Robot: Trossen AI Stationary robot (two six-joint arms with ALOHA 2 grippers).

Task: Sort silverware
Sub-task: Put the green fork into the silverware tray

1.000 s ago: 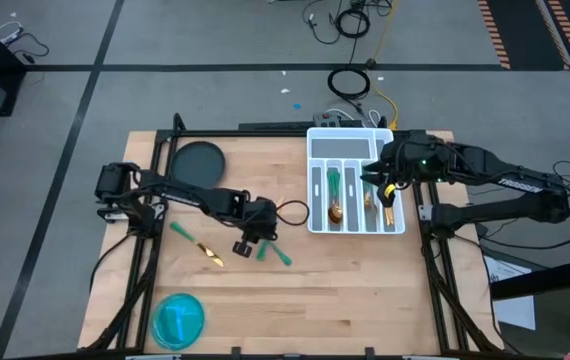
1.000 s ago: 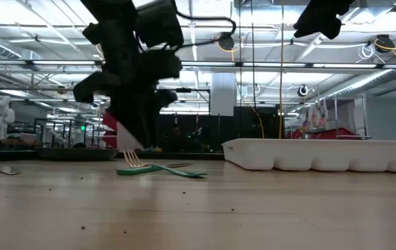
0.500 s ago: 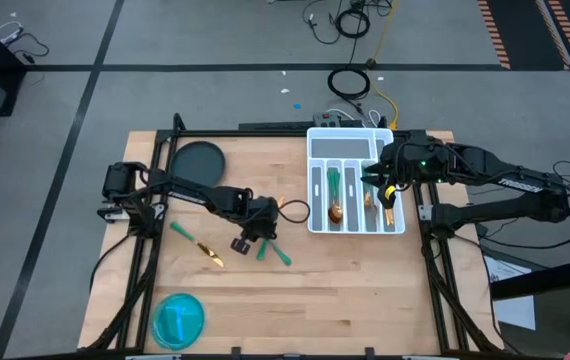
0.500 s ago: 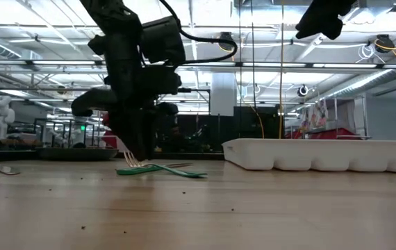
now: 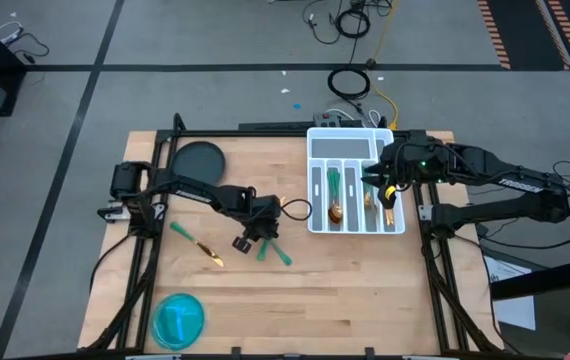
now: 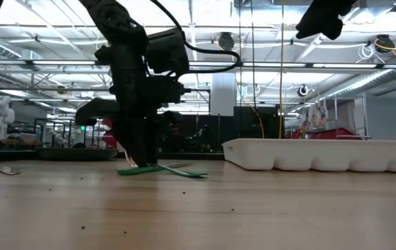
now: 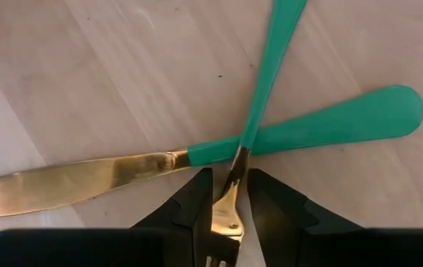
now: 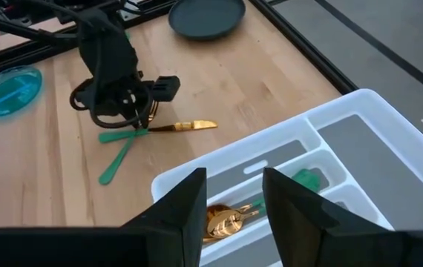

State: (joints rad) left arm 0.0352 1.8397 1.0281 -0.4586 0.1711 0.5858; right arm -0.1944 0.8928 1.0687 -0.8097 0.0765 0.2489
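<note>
Left gripper is down at the wooden tabletop, mid-table, over two crossed pieces of silverware. Its fingers straddle the neck of a gold-headed fork with a slim green handle, one on each side, very close to the metal; can't tell if they actually pinch it. That fork lies on top of a gold-bladed knife with a green handle, crossing it at the point where blade meets handle. In the low view the gripper's tips reach the table right at the crossed pair.

Right gripper hovers over the white compartmented plastic tray at the right side of the table, jaws spread, nothing between them. Tray slots already hold a green-handled piece, a gold spoon bowl and more gold pieces by the gripper.

Loose on the table, left of the left gripper: another green-handled, gold-ended utensil, lying diagonally, well apart from the crossed pair. Blue round translucent bowl sits near the front left corner. Dark round plate sits at the back left.
</note>
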